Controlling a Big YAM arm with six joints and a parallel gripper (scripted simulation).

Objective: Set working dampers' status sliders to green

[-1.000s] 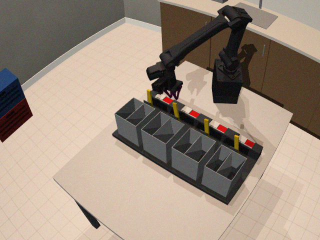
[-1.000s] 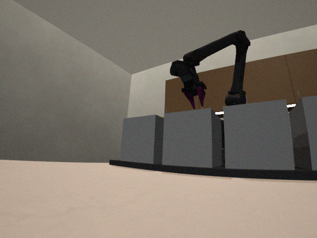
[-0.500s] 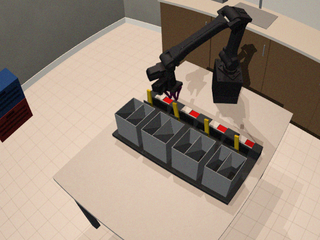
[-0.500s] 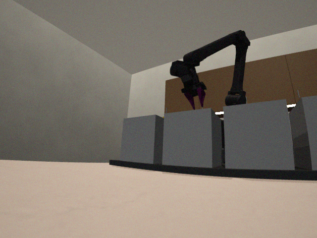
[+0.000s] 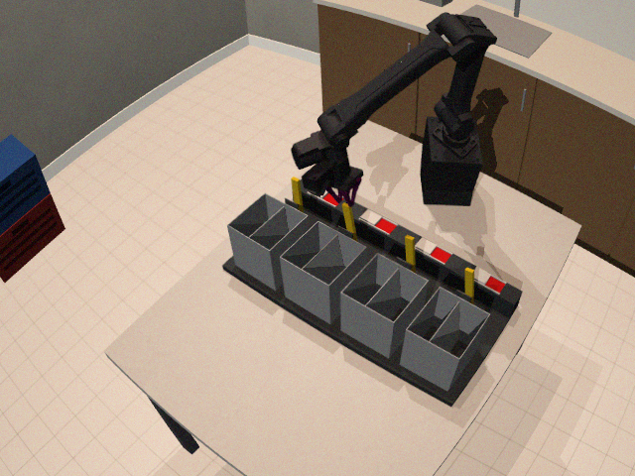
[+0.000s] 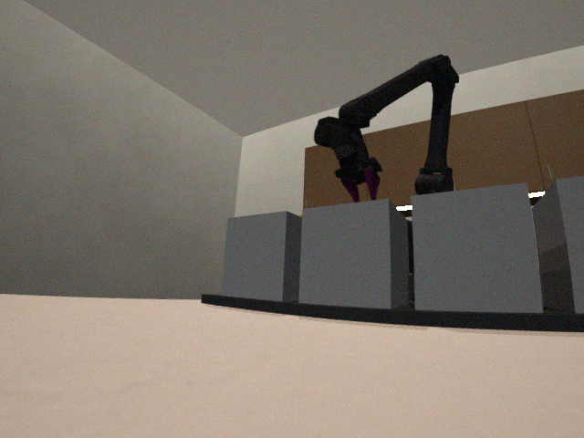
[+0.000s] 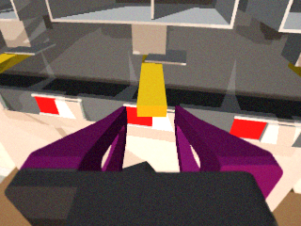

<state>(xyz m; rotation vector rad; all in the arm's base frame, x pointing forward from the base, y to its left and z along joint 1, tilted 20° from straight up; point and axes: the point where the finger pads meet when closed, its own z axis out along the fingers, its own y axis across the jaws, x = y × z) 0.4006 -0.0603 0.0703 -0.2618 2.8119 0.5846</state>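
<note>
Four grey open-topped dampers stand in a row on a dark base [image 5: 369, 301]. Each has a yellow lever on the arm's side, such as the second from the left [image 5: 349, 219]. Behind the levers runs a row of sliders, all showing red with a white cover beside the red, for example [image 5: 385, 225]. My gripper [image 5: 344, 196] hangs just above this slider row, close behind the second lever. In the wrist view the purple fingers stand apart and empty. The yellow lever [image 7: 151, 89] is just beyond the fingertips, with a red slider patch [image 7: 139, 119] below them.
The arm's black pedestal [image 5: 449, 164] stands on the table behind the slider row. Brown cabinets with a counter [image 5: 559, 102] run along the back. A blue and red box [image 5: 23, 204] sits on the floor at the far left.
</note>
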